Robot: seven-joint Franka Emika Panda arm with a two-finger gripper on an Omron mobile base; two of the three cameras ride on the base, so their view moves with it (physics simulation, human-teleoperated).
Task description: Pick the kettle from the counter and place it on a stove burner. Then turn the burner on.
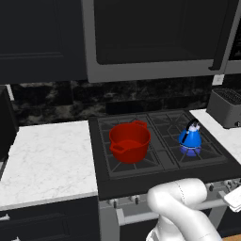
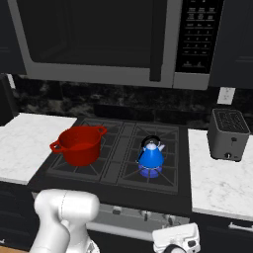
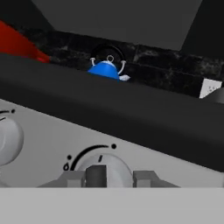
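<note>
The small blue kettle (image 1: 189,137) (image 2: 150,154) stands upright on the right front stove burner (image 1: 200,151) (image 2: 165,174) of the dark cooktop, and a blue flame glows beneath it. Over the stove's front edge in the hand view, the kettle's top (image 3: 105,69) shows. My gripper (image 3: 108,179) is low in front of the stove's control panel, open, with its fingertips (image 3: 72,178) on either side of a grey knob (image 3: 105,168). The left tip sits close to the knob's dark grip. My hand (image 2: 175,238) hangs below the stove front, right of the arm.
A red two-handled pot (image 1: 130,141) (image 2: 79,144) sits on the left front burner. A grey toaster (image 2: 228,134) stands on the white marble counter (image 2: 217,183) at the right. Another knob (image 3: 6,138) lies to the left. A microwave (image 2: 108,39) hangs above the stove.
</note>
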